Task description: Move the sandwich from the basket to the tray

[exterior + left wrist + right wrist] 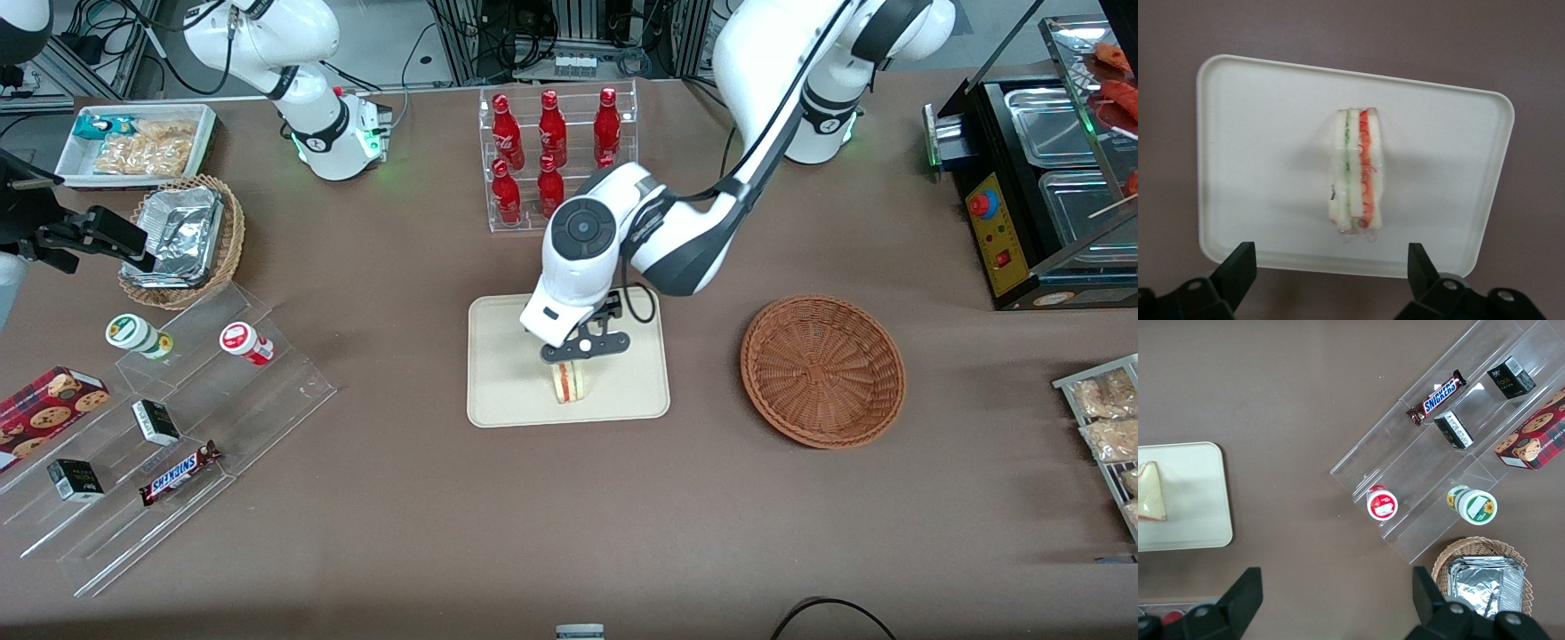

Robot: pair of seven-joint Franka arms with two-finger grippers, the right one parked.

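Sandwich (1355, 172) seen standing on cut edge on cream tray (1251, 133), near tray middle. Gripper (575, 357) hovering directly above, fingers spread wide, nothing grasped. Reddish-brown basket (823, 370) empty, beside tray toward working arm's end of bench. Placement judged done; gripper already lifted clear, sandwich not tipped.
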